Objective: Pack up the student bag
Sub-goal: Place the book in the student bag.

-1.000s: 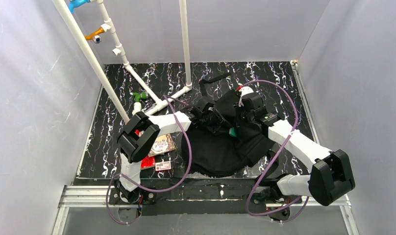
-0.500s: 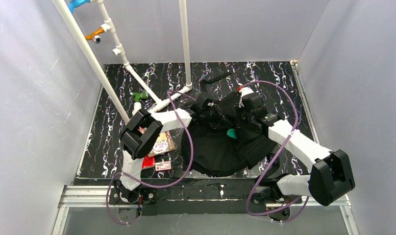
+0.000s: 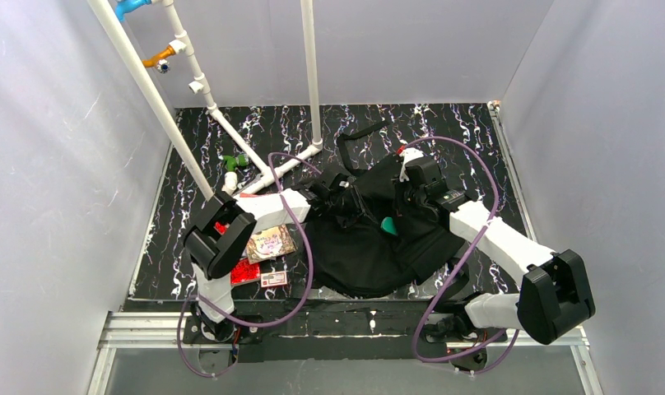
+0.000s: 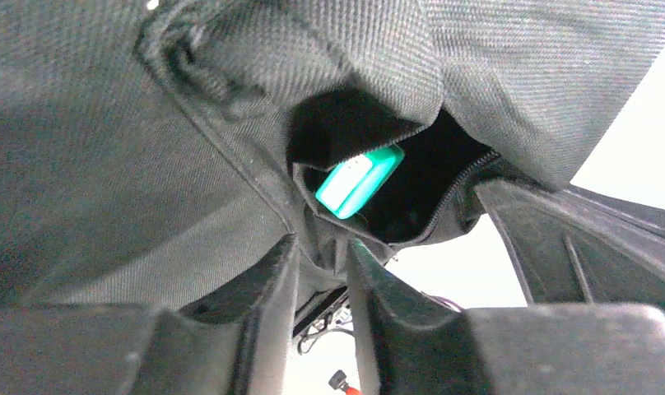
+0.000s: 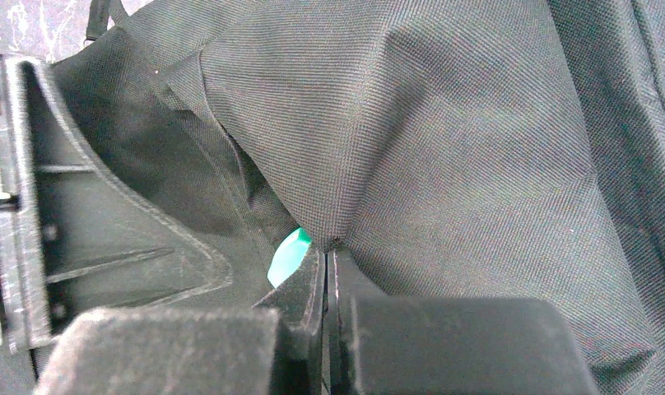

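**A:** From above, where's the bag?

**B:** The large black soft fabric backpack (image 3: 362, 251) lies slumped on the black marbled tabletop (image 3: 461, 132), beneath both arms. The left gripper (image 3: 346, 196) and the right gripper (image 3: 397, 212) sit close together over its upper middle. A small teal box (image 3: 388, 224) shows just beside the right one. It's black on black there, so I can't tell from this view how either pair of jaws stands.

**A:** Left wrist camera?

**B:** The left gripper (image 4: 321, 267) is short of the backpack's (image 4: 107, 164) zip edge, with its fingers parted and nothing held between them. Straight ahead of them the opening gapes, and the teal box (image 4: 360, 181) sits tilted inside it.

**A:** And the right wrist?

**B:** The right gripper (image 5: 329, 276) has its fingers pressed almost together on a peaked fold of the backpack (image 5: 461, 148). The teal box (image 5: 286, 257) peeks out just left of the fingertips, under that fold.
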